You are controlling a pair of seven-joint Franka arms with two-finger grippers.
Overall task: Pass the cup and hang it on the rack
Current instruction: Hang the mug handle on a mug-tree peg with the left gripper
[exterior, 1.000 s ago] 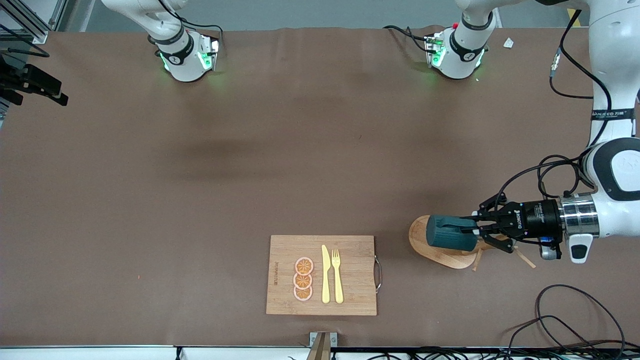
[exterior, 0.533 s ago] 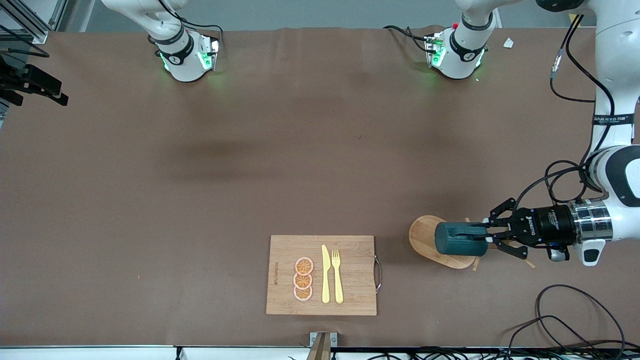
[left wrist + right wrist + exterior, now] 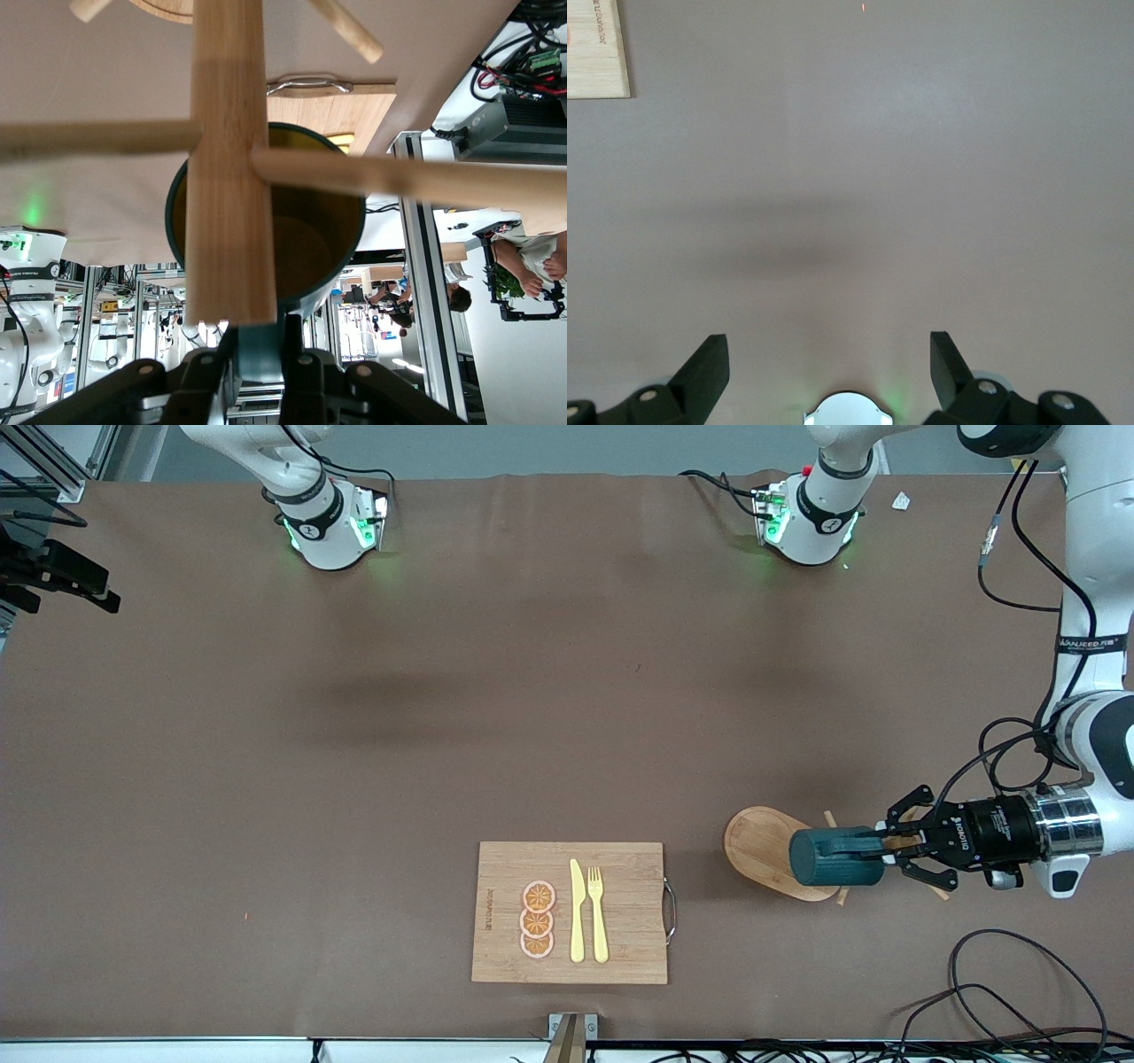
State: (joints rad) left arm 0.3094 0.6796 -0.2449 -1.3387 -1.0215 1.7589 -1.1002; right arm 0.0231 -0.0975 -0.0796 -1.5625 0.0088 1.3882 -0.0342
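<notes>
The dark teal cup (image 3: 833, 857) hangs on its side over the wooden rack (image 3: 762, 846), at the left arm's end of the table. My left gripper (image 3: 873, 853) is shut on it. In the left wrist view the cup (image 3: 323, 243) shows its yellowish-brown inside. The rack's post (image 3: 229, 177) and a peg (image 3: 399, 177) cross in front of its mouth. A teal part of the cup is pinched in the left gripper (image 3: 264, 354). My right gripper (image 3: 828, 354) is open over bare table, and it shows at the left edge of the front view.
A wooden cutting board (image 3: 633, 903) lies near the table's front edge with a knife, a fork and orange slices on it. Its corner (image 3: 598, 49) shows in the right wrist view. Loose cables (image 3: 1001, 974) lie nearer the camera than the rack.
My left gripper has carried the cup toward the left arm's end of the table, uncovering more of the rack's base. The right gripper has stayed open.
</notes>
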